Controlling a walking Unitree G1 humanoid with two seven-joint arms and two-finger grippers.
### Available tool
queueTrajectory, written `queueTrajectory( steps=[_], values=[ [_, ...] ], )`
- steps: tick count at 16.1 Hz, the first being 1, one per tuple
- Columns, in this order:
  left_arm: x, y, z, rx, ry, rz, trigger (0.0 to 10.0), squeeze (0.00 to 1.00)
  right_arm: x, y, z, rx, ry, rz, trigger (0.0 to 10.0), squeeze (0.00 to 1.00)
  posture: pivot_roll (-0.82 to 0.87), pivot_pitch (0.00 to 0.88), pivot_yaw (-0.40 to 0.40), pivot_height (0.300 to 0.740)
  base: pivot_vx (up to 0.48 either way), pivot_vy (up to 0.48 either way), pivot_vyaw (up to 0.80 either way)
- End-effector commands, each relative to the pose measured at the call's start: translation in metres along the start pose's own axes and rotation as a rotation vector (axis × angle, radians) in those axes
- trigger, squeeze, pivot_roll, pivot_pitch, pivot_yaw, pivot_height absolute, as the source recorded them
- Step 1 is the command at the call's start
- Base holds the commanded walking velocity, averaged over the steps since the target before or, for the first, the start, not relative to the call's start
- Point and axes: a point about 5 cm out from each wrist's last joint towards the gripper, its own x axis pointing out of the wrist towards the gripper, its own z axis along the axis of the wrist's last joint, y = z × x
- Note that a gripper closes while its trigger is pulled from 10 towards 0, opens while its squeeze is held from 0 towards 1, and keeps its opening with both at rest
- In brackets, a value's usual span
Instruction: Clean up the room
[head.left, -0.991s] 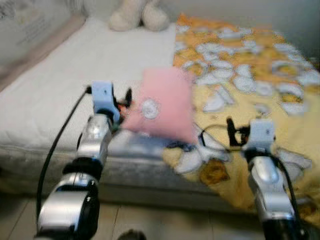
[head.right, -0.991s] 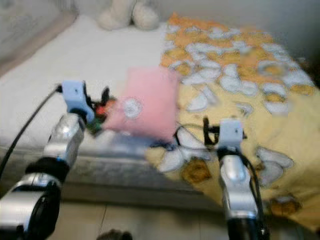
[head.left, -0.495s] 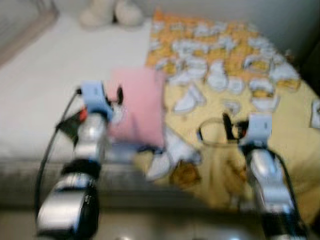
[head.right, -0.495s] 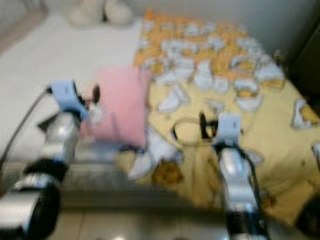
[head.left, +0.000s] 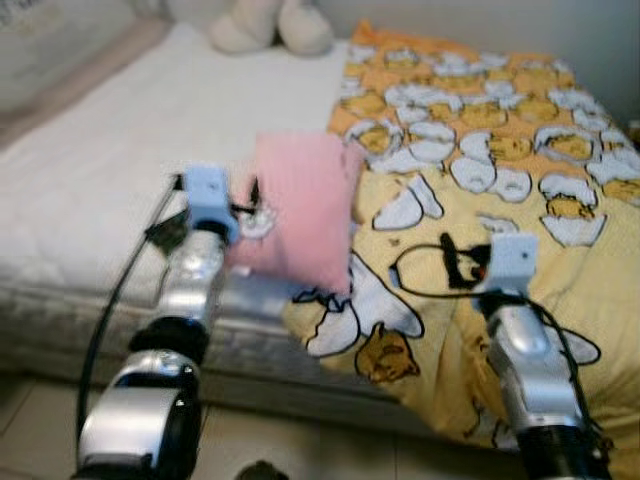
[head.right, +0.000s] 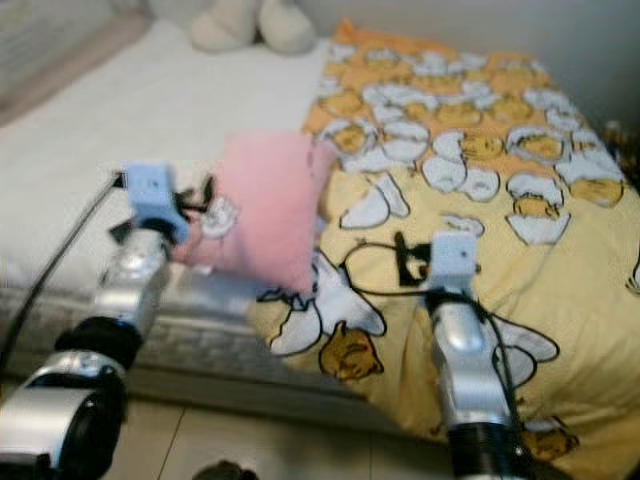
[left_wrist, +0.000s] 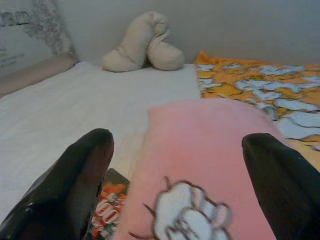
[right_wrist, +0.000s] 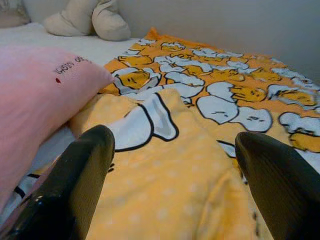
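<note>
Two grippers are raised over the near edge of a bed (head.left: 90, 200). Left gripper (left_wrist: 175, 170) sits just before a pink pillow (head.left: 300, 210); its fingers (left_wrist: 80, 175) stand wide apart, both near the pillow's left edge, and contact cannot be confirmed. Pillow carries a small white cartoon print (left_wrist: 187, 215). It lies near the front edge of the bed, on the white sheet, with its right side against a yellow blanket (head.right: 500, 200) printed with egg characters. A small orange-and-dark printed item (left_wrist: 107, 200) lies beside the pillow under the left fingers; identity unclear. Right gripper (right_wrist: 175, 175) hovers over the blanket, fingers (right_wrist: 75, 175) wide apart, nothing between them. A cream plush toy (head.left: 270, 25) rests at the far end of the bed by the wall.
</note>
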Motion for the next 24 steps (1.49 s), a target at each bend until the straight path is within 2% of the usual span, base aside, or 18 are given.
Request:
queueTrajectory(
  steps=[1,3,6,11,12,14,15,17,20,22,24],
  values=[
    [0.003,0.002,0.010,0.028,-0.039,-0.016,10.0,0.00,0.000,-0.002,0.001,0.011,-0.003,-0.014,10.0,0.00,-0.01,0.000,-0.005,0.740,0.442,0.000,0.00],
    [0.004,0.000,0.011,0.050,-0.041,-0.034,10.0,0.00,0.000,0.001,0.001,0.017,-0.004,-0.014,10.0,0.00,-0.01,0.000,-0.001,0.740,0.458,0.000,0.00],
    [0.001,-0.006,0.004,0.032,-0.021,-0.052,10.0,0.00,-0.002,0.004,-0.001,0.019,-0.003,-0.008,10.0,0.00,-0.02,0.000,0.005,0.740,0.461,0.000,0.00],
    [0.003,-0.006,0.007,0.022,-0.025,-0.052,10.0,0.00,-0.002,0.004,-0.001,0.025,-0.003,-0.009,10.0,0.00,-0.02,0.000,0.005,0.740,0.313,0.360,0.00],
    [0.004,-0.003,0.010,0.031,-0.034,-0.043,10.0,0.00,-0.002,0.003,0.000,0.043,-0.007,-0.013,10.0,0.00,-0.02,0.000,0.005,0.740,0.319,0.360,0.00],
    [0.011,0.014,0.020,0.020,-0.039,0.013,10.0,0.00,0.001,-0.001,0.004,0.083,-0.015,-0.030,10.0,0.00,-0.02,0.000,0.007,0.740,0.182,0.369,0.00],
    [0.011,0.016,0.021,0.018,-0.039,0.016,10.0,0.00,0.001,-0.002,0.004,0.084,-0.016,-0.032,10.0,0.00,-0.02,0.000,0.007,0.740,0.000,0.428,0.00],
    [0.014,0.018,0.023,0.082,-0.023,-0.006,10.0,0.00,0.003,-0.006,0.005,0.075,-0.016,-0.037,10.0,0.00,-0.02,0.000,0.010,0.740,0.000,0.240,0.00],
    [0.015,0.011,0.020,0.099,0.006,-0.027,10.0,0.00,0.001,-0.004,0.002,0.082,-0.008,-0.039,10.0,0.00,-0.03,0.000,0.017,0.740,0.000,0.000,0.00],
    [0.015,0.003,0.015,0.092,0.031,-0.054,10.0,0.00,0.000,-0.006,-0.006,0.143,0.028,-0.052,10.0,0.00,-0.03,0.000,0.019,0.740,0.000,0.000,0.00],
    [0.017,0.000,0.013,0.025,0.074,-0.072,10.0,0.00,0.005,-0.016,-0.015,0.198,0.081,-0.071,10.0,0.00,-0.03,0.000,0.020,0.740,0.000,0.000,0.00]
  ],
)
